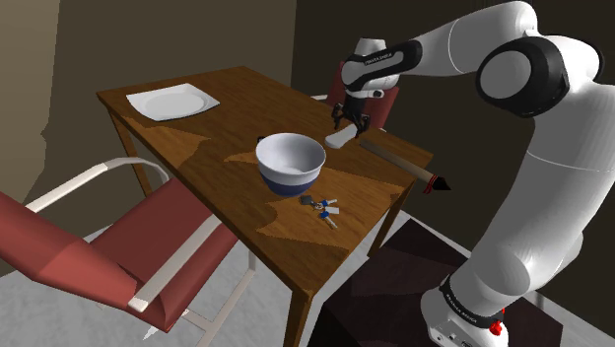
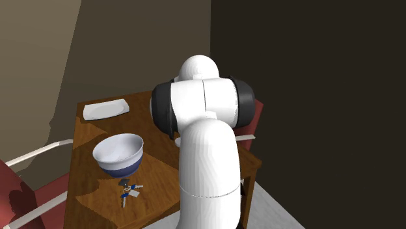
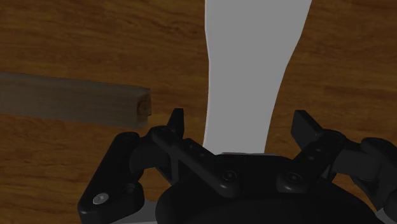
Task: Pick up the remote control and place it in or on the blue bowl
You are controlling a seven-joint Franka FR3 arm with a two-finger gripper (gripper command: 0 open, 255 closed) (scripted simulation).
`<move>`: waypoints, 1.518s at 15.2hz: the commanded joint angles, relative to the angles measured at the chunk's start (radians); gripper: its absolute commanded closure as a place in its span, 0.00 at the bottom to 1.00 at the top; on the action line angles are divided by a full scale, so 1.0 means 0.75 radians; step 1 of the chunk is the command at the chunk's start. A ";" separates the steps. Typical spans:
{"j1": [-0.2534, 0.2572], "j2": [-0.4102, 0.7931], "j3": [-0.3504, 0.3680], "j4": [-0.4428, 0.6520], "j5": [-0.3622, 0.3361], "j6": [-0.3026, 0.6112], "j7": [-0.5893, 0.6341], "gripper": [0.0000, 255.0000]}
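Presently: black two-finger gripper [image 3: 240, 122] open, straddling flat pale-grey remote control [image 3: 254, 63] on brown wooden table [image 1: 237, 108] — not clasped. Risk: off-centre closure skews remote against adjacent wooden stick [image 3: 70, 98] — never reaching blue-based white bowl [image 1: 290, 163].

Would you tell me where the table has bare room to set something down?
Bare: the table between the white plate and the bowl, and the corner beyond the keys. Crowded: bowl, remote, gripper and wooden stick sit close together.
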 commanded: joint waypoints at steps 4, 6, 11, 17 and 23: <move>0.000 0.004 0.000 0.000 0.000 0.005 0.000 0.00; 0.000 0.004 0.000 0.000 0.000 0.005 0.000 0.00; 0.000 0.004 0.000 0.000 0.000 0.005 0.000 1.00; 0.000 0.004 0.000 0.000 0.000 0.005 0.000 1.00; 0.001 -0.034 -0.001 0.057 -0.004 -0.090 0.004 1.00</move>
